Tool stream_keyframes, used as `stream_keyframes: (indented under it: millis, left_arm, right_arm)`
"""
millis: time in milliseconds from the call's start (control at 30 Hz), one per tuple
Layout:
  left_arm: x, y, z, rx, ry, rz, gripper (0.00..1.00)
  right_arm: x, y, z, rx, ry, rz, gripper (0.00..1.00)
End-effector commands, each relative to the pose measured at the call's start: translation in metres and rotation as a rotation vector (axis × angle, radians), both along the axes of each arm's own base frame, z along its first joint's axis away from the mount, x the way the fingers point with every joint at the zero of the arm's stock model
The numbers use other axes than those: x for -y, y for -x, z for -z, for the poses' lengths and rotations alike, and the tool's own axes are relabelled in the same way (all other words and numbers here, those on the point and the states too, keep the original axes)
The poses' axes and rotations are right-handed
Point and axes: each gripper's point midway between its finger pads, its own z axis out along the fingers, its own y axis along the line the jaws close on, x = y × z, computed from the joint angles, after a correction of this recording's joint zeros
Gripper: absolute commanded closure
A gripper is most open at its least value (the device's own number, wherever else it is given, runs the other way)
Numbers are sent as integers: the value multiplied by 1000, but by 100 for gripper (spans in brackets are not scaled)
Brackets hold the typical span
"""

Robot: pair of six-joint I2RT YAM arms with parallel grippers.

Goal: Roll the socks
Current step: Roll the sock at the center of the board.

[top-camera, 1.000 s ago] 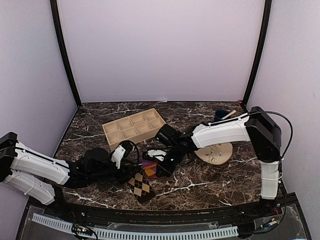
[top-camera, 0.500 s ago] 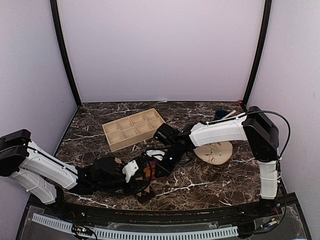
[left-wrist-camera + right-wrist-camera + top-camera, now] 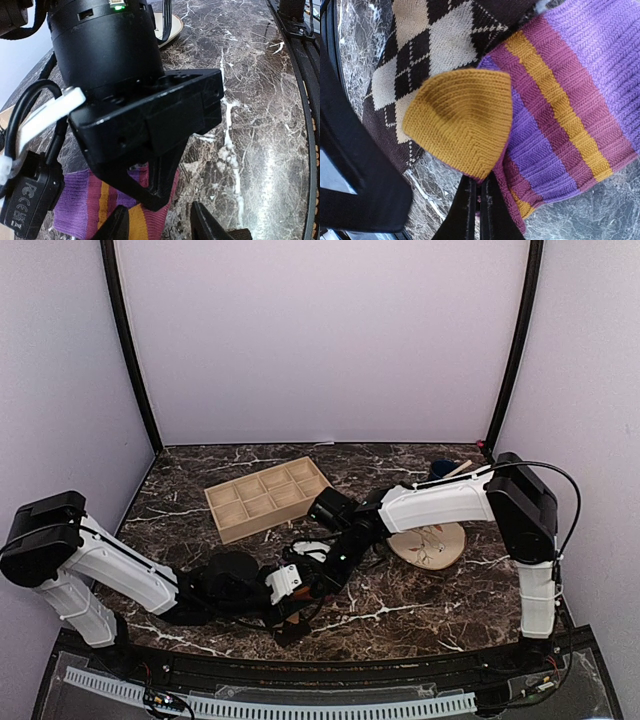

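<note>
Both socks lie on the marble table near its front edge. The maroon sock [image 3: 570, 95] has purple and orange stripes, and its orange end [image 3: 460, 120] is folded over onto the brown argyle sock [image 3: 415, 55]. My right gripper [image 3: 480, 205] is shut on the striped sock's edge just below that orange end. My left gripper [image 3: 162, 227] is open and low, one finger over the striped sock [image 3: 100, 210] and the other over bare marble. The right gripper's black body [image 3: 150, 125] stands right in front of it. In the top view both grippers [image 3: 300, 590] [image 3: 323, 578] meet over the socks and hide them.
A wooden compartment tray [image 3: 268, 497] sits behind the socks. A round wooden plate [image 3: 430, 543] lies under the right forearm, with a dark blue cup [image 3: 445, 472] behind it. The table's black front rail [image 3: 300, 100] runs close by.
The left arm has swung right and forward over the argyle sock, so its gripper now sits against the right gripper. The right gripper has hardly moved and stays shut.
</note>
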Motion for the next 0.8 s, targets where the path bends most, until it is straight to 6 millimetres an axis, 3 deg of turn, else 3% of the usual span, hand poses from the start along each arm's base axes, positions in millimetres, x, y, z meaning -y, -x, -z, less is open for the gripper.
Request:
stream_keyframes:
  millis: [0,767]
  left_arm:
    - [3,-4,5,37,-60,10,56]
    - [-4,-10,43,-18,-239,-32,61]
  right_arm:
    - [-4,0,-2,-11,-15,-17,100]
    - [2,0,-1,-25,-19,-43,100]
